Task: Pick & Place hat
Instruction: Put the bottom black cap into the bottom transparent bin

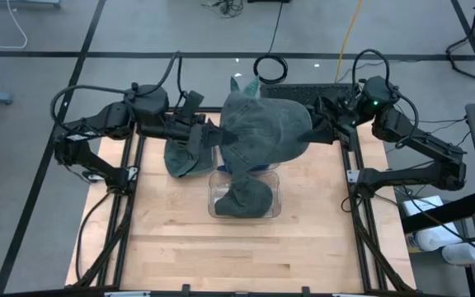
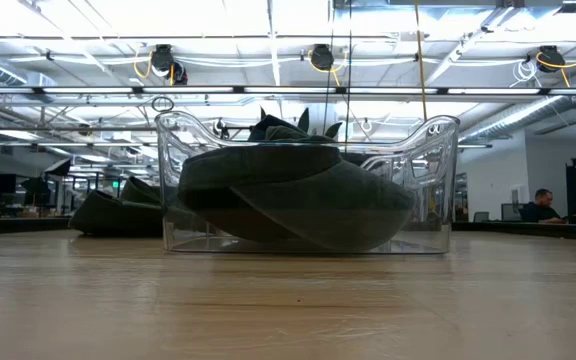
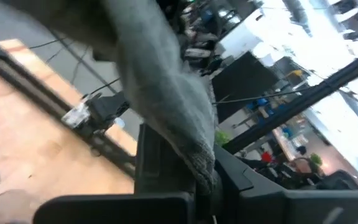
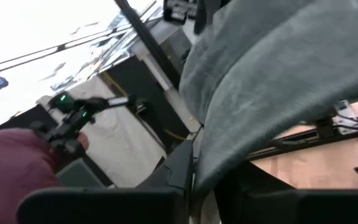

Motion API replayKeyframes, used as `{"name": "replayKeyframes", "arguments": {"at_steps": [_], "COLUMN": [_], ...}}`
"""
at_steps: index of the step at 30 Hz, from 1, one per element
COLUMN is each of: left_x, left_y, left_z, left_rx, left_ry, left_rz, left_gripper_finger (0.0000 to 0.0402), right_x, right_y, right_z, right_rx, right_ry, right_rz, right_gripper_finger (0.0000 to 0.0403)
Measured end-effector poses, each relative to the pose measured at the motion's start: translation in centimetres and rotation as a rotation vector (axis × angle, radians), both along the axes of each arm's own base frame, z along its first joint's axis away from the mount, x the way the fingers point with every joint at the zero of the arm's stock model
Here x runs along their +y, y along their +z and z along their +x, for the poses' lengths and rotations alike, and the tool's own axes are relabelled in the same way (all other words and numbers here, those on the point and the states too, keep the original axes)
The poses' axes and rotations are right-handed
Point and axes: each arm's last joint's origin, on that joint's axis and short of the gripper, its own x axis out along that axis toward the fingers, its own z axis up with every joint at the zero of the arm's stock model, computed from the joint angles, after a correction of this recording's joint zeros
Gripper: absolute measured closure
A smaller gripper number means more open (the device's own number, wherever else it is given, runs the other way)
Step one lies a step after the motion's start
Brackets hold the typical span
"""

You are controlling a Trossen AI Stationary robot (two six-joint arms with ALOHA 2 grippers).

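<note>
Left gripper (image 1: 214, 134) is clamped on hat (image 1: 262, 128) brim; right gripper (image 1: 316, 125) pinches opp. edge. Hat held above bin (image 1: 214, 194); lowering req'd next.

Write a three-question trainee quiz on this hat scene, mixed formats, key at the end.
1. True or false: the clear bin already holds a hat.
2. Multiple choice: the held hat is gripped by A) the left pincer only, B) the right pincer only, C) both pincers, one at each side.
3. Fill in: a third hat lies on the table beside the bin, on the ____ arm's side.

Key: 1 true; 2 C; 3 left.
</note>
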Motion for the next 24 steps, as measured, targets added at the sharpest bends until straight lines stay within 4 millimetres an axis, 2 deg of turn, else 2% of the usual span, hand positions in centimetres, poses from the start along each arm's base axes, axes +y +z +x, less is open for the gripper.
{"name": "replayKeyframes", "arguments": {"at_steps": [6, 14, 19, 24], "left_x": [-0.1, -0.2, -0.6, -1.1], "left_y": [1.5, 2.2, 1.2, 0.7], "left_z": [-2.0, -3.5, -3.3, -2.5], "left_rx": [-0.078, -0.102, -0.014, 0.005], "left_ry": [-0.03, -0.047, -0.004, -0.011], "left_rz": [0.022, 0.029, 0.056, 0.125], "left_gripper_finger": [0.0383, 0.0383, 0.0383, 0.0383], "right_x": [-0.7, -2.7, -3.5, -4.1], "right_y": [0.3, 1.1, 2.6, 4.2], "right_z": [-1.3, -3.8, -4.6, -5.1], "right_rx": [-0.001, -0.031, -0.159, -0.311], "right_ry": [0.026, -0.185, -0.282, -0.302], "right_rz": [0.0, 0.03, 0.038, 0.025], "right_gripper_finger": [0.034, 0.0347, 0.036, 0.0371]}}
